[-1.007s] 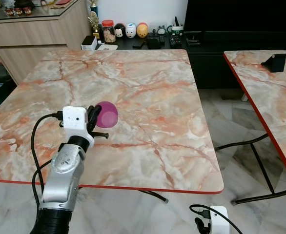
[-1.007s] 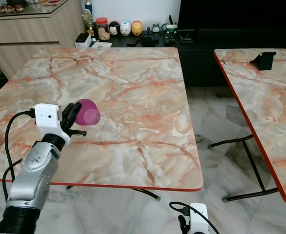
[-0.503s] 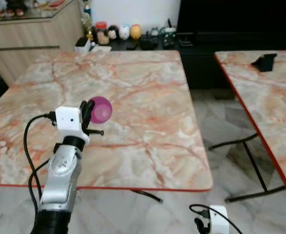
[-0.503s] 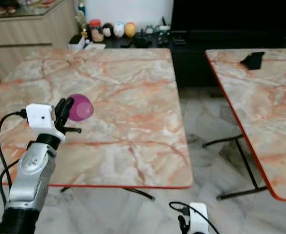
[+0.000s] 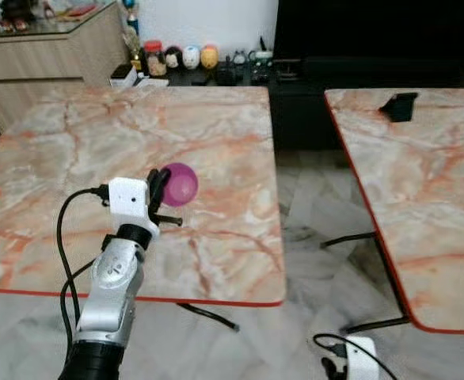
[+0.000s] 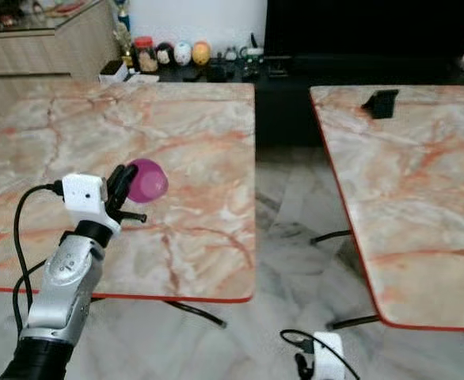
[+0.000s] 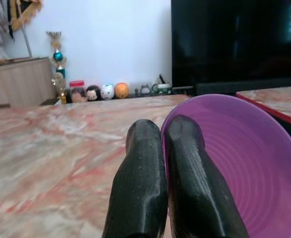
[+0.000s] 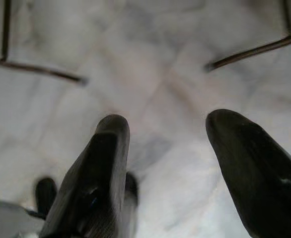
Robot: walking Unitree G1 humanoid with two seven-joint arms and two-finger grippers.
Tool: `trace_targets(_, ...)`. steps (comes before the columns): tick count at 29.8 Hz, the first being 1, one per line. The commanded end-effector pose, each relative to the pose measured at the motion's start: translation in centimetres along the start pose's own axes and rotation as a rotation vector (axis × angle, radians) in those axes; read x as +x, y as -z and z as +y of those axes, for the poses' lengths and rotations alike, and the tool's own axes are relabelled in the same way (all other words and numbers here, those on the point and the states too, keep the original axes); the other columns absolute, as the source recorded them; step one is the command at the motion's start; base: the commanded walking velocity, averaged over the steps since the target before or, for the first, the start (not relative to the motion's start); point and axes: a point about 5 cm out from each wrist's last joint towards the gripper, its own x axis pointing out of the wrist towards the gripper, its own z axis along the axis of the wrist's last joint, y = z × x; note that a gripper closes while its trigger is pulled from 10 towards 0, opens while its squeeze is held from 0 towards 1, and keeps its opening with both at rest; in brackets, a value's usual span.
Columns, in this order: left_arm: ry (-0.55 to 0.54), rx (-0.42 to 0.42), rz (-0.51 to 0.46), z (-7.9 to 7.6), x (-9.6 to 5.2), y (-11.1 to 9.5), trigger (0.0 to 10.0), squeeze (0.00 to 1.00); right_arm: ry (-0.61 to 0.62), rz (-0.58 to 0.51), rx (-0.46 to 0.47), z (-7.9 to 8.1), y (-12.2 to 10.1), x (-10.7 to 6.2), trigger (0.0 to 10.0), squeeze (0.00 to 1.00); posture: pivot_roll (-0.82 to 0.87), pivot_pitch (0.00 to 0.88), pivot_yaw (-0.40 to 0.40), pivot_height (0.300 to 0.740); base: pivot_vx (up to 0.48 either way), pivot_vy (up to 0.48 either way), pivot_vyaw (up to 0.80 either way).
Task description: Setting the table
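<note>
Left pincer (image 5: 160,188) is raised above the near worktop (image 5: 74,150), roughly over its middle. Its two black fingers (image 7: 140,183) are pressed on the rim of a purple bowl (image 5: 178,184), one finger inside the wall and one outside. The bowl is held tilted on its side, clear of the worktop surface, its opening facing back toward the pincer. Right pincer (image 8: 170,163) hangs low over the pale marble floor (image 8: 150,74), its fingers spread apart and holding nothing. A second worktop (image 5: 422,182) stands to the right, separated by a gap of floor, with a small black object (image 5: 398,105) near its far left corner. A low shelf beyond the near worktop carries small jars and figurines (image 5: 188,56).
</note>
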Motion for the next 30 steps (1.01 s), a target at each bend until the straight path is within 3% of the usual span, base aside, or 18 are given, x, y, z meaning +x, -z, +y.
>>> trace_targets(1,0.001,0.012,-0.015,-0.02,0.16,-0.34,10.0,0.0,-0.012,0.032,0.019,0.6,0.87,-0.15,10.0,0.0,0.03,0.0,0.004,0.74,0.0,-0.371,-0.71)
trace_targets(30,-0.015,0.003,-0.013,0.34,0.5,-0.37,10.0,0.0,-0.029,0.025,0.008,0.7,0.8,-0.15,10.0,0.0,0.03,0.0,0.004,0.74,0.0,-0.372,-0.02)
